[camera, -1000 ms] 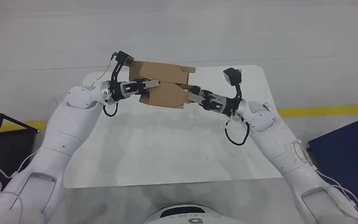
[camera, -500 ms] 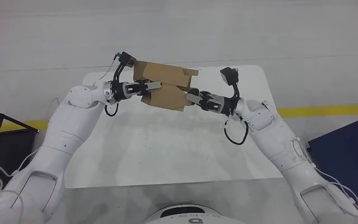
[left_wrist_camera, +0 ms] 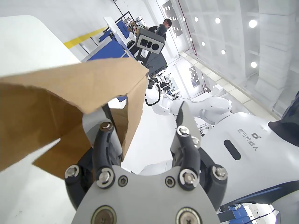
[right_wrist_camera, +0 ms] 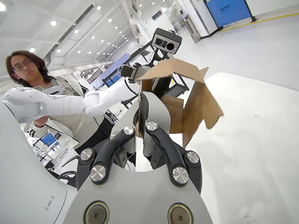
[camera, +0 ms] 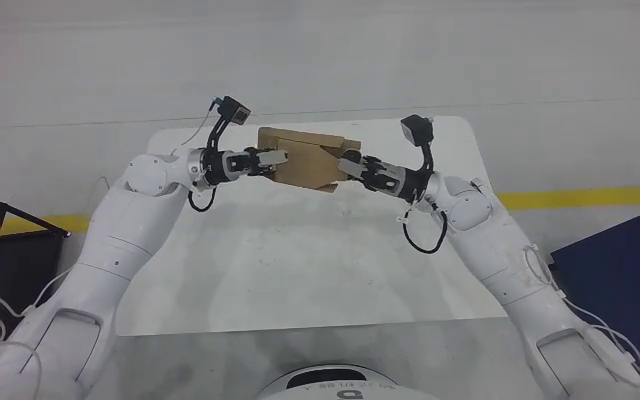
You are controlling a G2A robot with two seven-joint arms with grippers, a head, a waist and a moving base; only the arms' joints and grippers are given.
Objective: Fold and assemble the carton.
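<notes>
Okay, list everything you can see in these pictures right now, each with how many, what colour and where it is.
brown cardboard carton: one, brown, partly folded with loose flaps, at the far part of the table between the two claws.
white rectangular table: one, white, in front of the robot.
yellow floor stripe: one, yellow, on the grey floor on either side of the table.
dark blue panel: one, blue, on the floor off the table's right side.
left claw: one, black and grey, open, one finger against the carton's wall.
right claw: one, black and grey, shut on the carton's opposite edge.
</notes>
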